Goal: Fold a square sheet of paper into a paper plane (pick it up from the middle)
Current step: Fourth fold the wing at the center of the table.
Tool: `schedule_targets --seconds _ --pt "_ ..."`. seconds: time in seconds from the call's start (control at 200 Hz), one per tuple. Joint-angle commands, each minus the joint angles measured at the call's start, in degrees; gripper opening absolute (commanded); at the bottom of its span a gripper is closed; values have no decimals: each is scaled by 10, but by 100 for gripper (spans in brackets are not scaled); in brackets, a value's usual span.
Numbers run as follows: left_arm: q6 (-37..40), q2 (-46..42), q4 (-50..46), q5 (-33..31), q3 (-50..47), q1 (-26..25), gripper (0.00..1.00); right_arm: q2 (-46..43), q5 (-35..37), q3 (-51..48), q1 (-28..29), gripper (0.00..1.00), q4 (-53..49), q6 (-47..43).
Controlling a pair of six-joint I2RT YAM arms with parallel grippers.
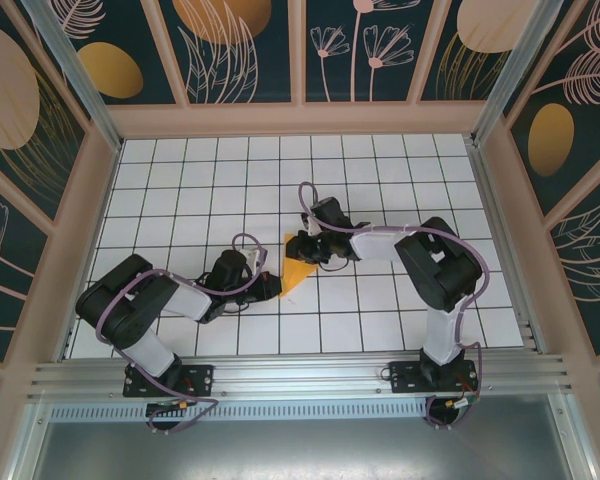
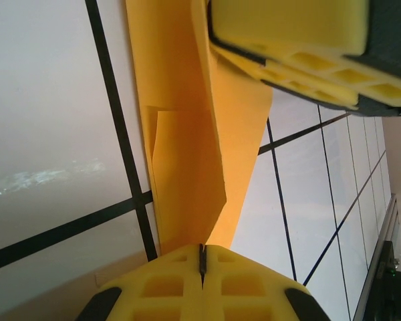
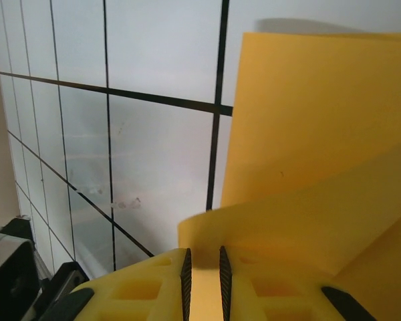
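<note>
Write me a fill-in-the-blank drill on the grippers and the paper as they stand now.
1. The folded sheet of paper is ___ in colour.
2. The left gripper is clamped ___ on it.
3. The right gripper pinches it too, so ___ grippers hold it.
4. The white table bears a grid of ___ lines.
Missing words: orange; shut; two; black.

Bright-orange paper [image 1: 295, 272]: creased, folded into pointed wedge, layered flaps overlapping, one edge curling upward; near middle of grid table [image 1: 180, 180], possibly slightly raised.
</note>
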Motion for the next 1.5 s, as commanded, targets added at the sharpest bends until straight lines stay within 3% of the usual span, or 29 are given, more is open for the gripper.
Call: schedule_targets --seconds 0.0,0.2,0.49,0.891,1.251,1.341,1.496 --pt "-19 27 -32 -12 -5 -3 0 14 -9 18 3 22 4 -1" --pt "-26 35 -40 -11 -2 -4 0 20 6 19 2 21 -4 1" --pt "-38 55 -59 2 14 -3 0 -32 -38 -9 13 20 23 -18" --pt "-69 46 -75 -23 12 -3 0 -26 -56 -26 17 18 33 -15" --pt "-65 18 -83 -34 12 -3 0 4 3 6 4 20 16 -4" --pt "-62 16 -87 -36 12 -3 10 10 2 13 2 20 10 -7" --pt "-56 1 -93 -42 15 -3 17 10 1 11 2 20 11 -7"
